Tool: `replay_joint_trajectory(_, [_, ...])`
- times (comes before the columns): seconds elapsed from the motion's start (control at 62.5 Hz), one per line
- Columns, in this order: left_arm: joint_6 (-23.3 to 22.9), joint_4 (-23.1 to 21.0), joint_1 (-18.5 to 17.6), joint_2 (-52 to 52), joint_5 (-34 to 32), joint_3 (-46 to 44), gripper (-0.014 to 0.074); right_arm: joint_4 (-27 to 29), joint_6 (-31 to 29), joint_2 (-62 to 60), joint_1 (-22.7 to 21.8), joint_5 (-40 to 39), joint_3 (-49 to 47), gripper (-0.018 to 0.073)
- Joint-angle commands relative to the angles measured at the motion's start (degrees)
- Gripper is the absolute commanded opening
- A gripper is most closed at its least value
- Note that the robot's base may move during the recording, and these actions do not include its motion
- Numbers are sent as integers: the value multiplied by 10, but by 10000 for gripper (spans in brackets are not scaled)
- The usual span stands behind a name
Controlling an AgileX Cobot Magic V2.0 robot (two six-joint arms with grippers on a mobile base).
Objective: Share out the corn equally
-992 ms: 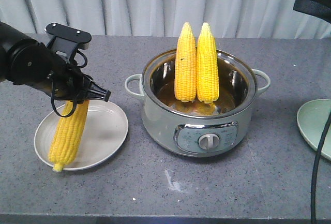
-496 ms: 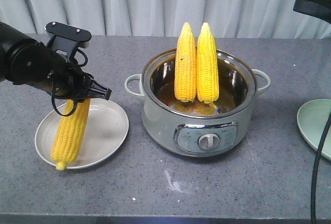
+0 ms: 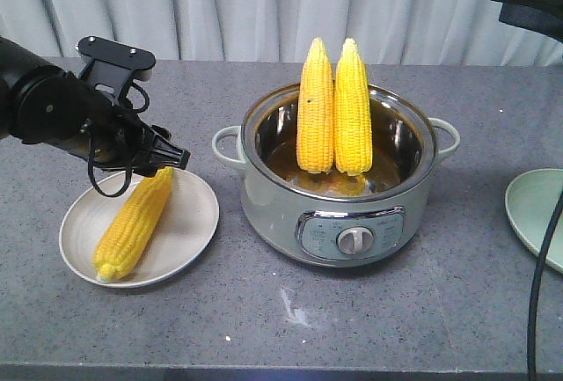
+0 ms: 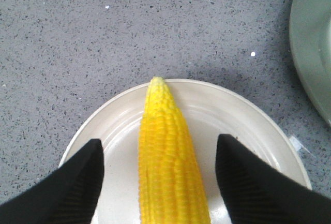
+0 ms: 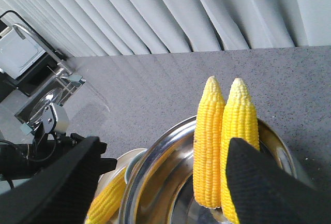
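The pot [image 3: 339,223] holds a pair of corn cobs [image 3: 317,108] standing upright side by side, just below and ahead of the right gripper [image 5: 163,182], whose fingers are spread wide and hold nothing, so I judge this arm the nearer one to them. On the white plate [image 3: 189,223] a third cob [image 3: 132,227] lies flat, its long axis slanting from the front rim up to the left gripper [image 4: 165,193], whose fingers stand apart on either side of it without touching. The green plate [image 3: 538,214] is cut off at the edge, and the front view shows only a dark corner of the right arm.
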Motion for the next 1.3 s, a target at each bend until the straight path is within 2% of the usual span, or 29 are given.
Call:
replay_joint_trajectory(0.0, [-7,2,0,-22,-28,-16,458,34,-11,-21,-1,17,-17,486])
replay_joint_trajectory(0.224, [-7,-6,0,-25,-7,-79,457,31,-21,-21,-1,13,-17,486])
replay_joint_trajectory(0.336, [-7,-35,0,-27,-10,-131,457,19,-29,-21,14,-13,-20,486])
replay_joint_trajectory(0.48, [-6,-107,0,-27,-46,-196,457,-89,-15,-2,96,-101,-68,486])
replay_joint_trajectory(0.608, [-5,-151,0,-27,-73,-224,457,-201,44,29,174,-186,-115,486])
replay_joint_trajectory(0.736, [-5,-153,0,-27,-80,-226,457,-271,97,79,227,-219,-157,486])
replay_joint_trajectory(0.864, [-5,-153,0,-27,-77,-226,457,-330,160,127,259,-273,-177,486])
replay_joint_trajectory(0.976, [-5,-153,0,-27,-73,-226,457,-347,172,151,270,-299,-177,486])
replay_joint_trajectory(1.28, [-5,-153,0,-27,-69,-226,454,-347,172,183,272,-333,-177,486])
